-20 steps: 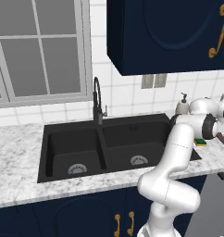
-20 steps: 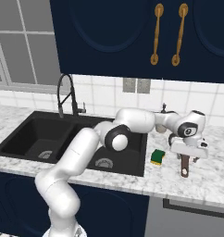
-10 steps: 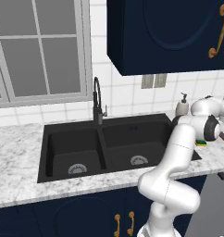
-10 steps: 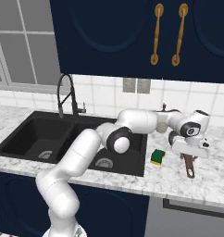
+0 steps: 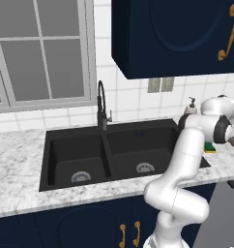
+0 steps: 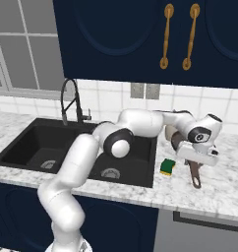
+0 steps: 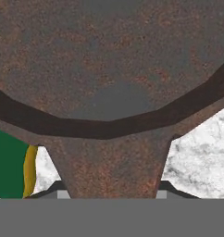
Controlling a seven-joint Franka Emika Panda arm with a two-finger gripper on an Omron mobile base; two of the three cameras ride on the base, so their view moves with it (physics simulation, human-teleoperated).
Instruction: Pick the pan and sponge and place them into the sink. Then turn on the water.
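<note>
1. Arm reaches far right over the marble counter, past the sink; the hand hangs low over the pan.
2. Gripper straddles the root of the pan handle: one dark tip each side, both hard against it. Looks clenched on the handle, but actual contact cannot be told.
3. Pan sits on the counter right of the sink, near the wall; its brown handle points toward the counter's front edge.
4. Sponge lies just beside the sink's right rim, left of the handle, green side up; a yellow/green sliver shows in hand view.
5. Both basins hold nothing but drains. Faucet behind the divider, no water running.
6. Soap bottle by the wall behind the arm.
</note>
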